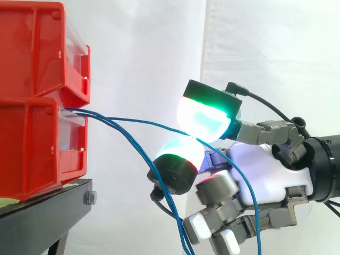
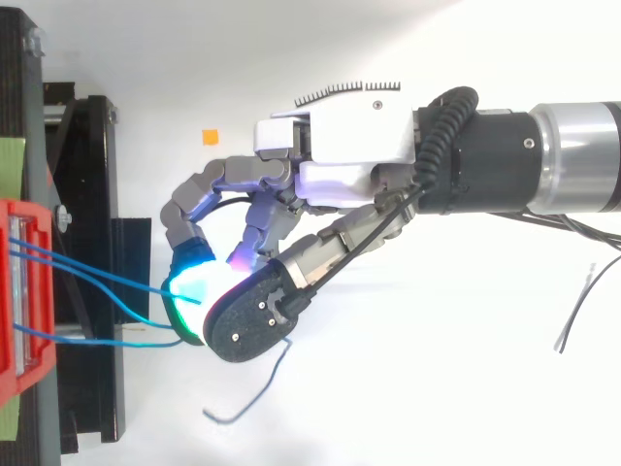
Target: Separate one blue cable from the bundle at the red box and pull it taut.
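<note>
I have the hand (image 1: 268, 169) closed in a pinch on one blue cable (image 1: 133, 120) — the two glowing pads (image 1: 204, 119) meet on it, and the other fingers are curled in under the palm, holding nothing that I can see. From the pinch the strand runs out ahead of the fingertips to the lower red box (image 1: 37, 149). There is a shallow arc in it, so I judge it not quite taut. Behind the pinch its free end drops down across the palm. The rest of the bundle (image 1: 123, 137) leaves the same box and falls away beneath the fingertips, apart from the held strand, so the separating looks done to me.

The cable is thin, light and limp, and I expect its smooth jacket to slide between the pads if I load it sharply. The hold sits well along the run from the box, which suits me. I'd draw back along the line of the strand slowly, pinch firm — and watch the box on its black stand (image 1: 48, 212) for any shift.
</note>
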